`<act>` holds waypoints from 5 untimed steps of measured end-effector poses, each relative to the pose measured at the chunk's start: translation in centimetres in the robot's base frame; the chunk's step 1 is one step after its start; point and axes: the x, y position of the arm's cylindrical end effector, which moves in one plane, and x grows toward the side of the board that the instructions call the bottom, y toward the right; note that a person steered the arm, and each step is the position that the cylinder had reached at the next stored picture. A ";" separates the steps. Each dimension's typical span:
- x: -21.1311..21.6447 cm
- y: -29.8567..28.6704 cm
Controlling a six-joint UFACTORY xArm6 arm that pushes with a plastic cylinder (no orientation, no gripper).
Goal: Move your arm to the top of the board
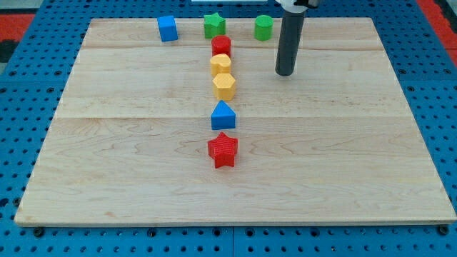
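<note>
Camera view: my tip [285, 73] ends the upright rod, right of the green cylinder [263, 28]; no pincer fitted.

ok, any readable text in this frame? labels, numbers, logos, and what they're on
None. No word, number, logo or sign shows on the board, on the rod, on my tip or on the blue pegboard under the board.
The blocks are plain too: blue cube, green star, green cylinder, red cylinder, yellow heart, yellow hexagon, blue house-shaped block, red star.
</note>
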 end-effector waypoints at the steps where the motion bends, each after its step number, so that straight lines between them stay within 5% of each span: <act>1: 0.0 0.0; 5: -0.3 -0.8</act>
